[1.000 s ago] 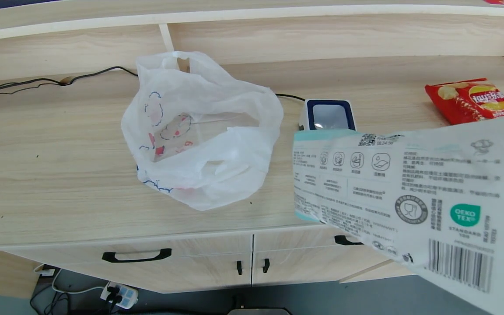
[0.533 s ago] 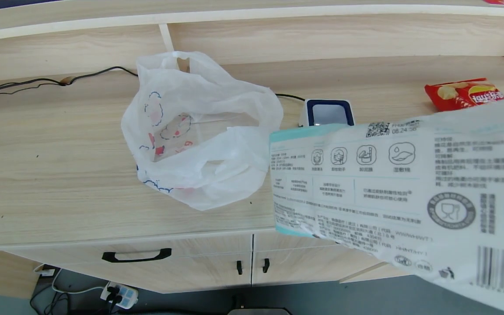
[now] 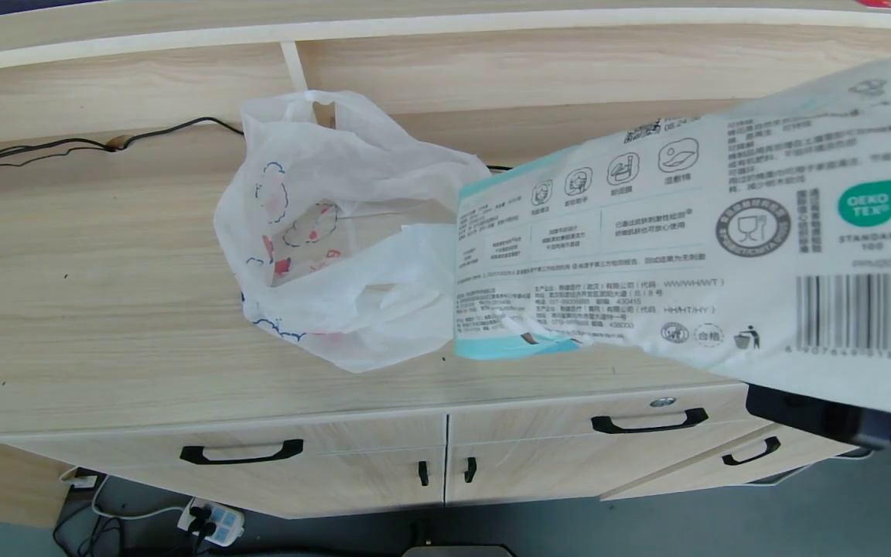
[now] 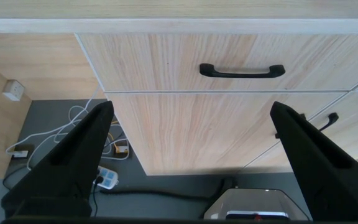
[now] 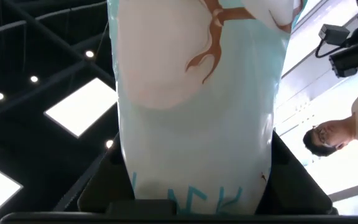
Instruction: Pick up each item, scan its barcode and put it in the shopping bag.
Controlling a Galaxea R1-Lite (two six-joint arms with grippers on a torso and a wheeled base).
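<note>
- My right gripper (image 5: 194, 180) is clamped on the tissue pack (image 3: 646, 247).
- The pack's far end, away from that gripper, overlaps the shopping bag (image 3: 322, 232).
- My left gripper (image 4: 191, 155) is spread wide, empty.

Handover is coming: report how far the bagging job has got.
Done: nothing visible inside the shopping bag, so no item looks bagged. In hand: the right gripper clamps the white pack, raised beside the bag, barcode facing the head camera; whether it was scanned cannot be told. Left: putting the pack in the bag.
</note>
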